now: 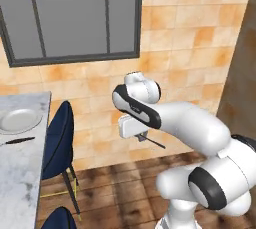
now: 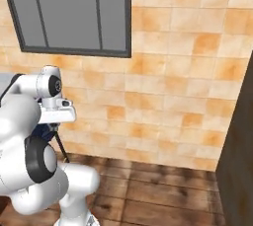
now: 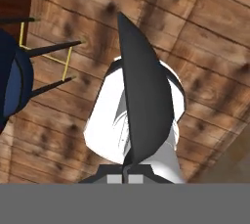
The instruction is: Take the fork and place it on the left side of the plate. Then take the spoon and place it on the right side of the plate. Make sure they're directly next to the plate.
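The spoon is pinched between the closed fingertips of my gripper, seen in the hand view as a long grey blade that rises from the tips and tapers to a point, with the wooden floor far beneath it. In the left base view the same spoon pokes out as a thin dark sliver from the gripper, slanting down and to the right, and the hand hangs in open air well apart from the table, in front of the tiled wall. The jaws are shut tight on the spoon, with no gap that I can make out on either side of it. The plate sits on the marbled grey tabletop at the far left of that view, near the table's far end. The fork lies flat just beside the plate's nearer rim, dark handle pointing toward the table's edge and the pale tines toward the picture's left border; I cannot tell whether it touches the rim. A navy chair stands tucked against the table's edge, between the table and my arm, and its dark legs and blue seat show at the left of the hand view. A dark-framed window fills the wall above the table. In the right base view the gripper points down by the same tiled wall.
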